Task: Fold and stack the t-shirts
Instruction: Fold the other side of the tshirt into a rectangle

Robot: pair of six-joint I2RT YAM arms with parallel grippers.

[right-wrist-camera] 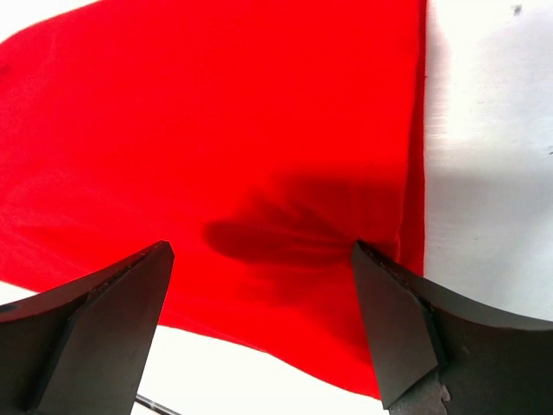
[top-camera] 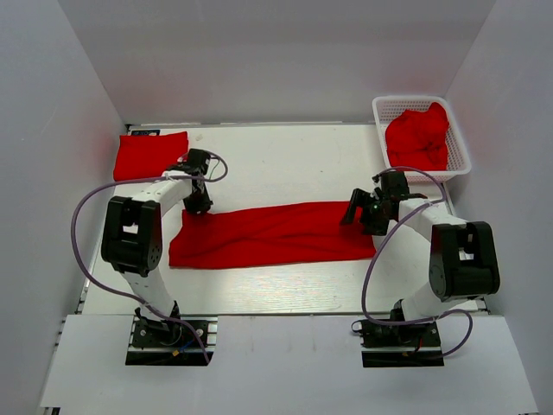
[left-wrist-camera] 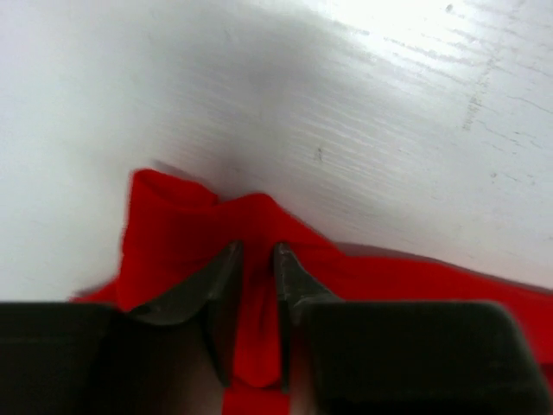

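Note:
A red t-shirt, folded into a long band, lies across the middle of the table. My left gripper is at the band's far left corner, shut on a pinch of the red fabric. My right gripper is open above the band's right end, with nothing between its fingers. A folded red t-shirt lies at the far left. More red t-shirts are bunched in the white mesh basket at the far right.
White walls close in the table on the left, back and right. The basket stands against the right wall, just behind my right arm. Purple cables loop from both arms.

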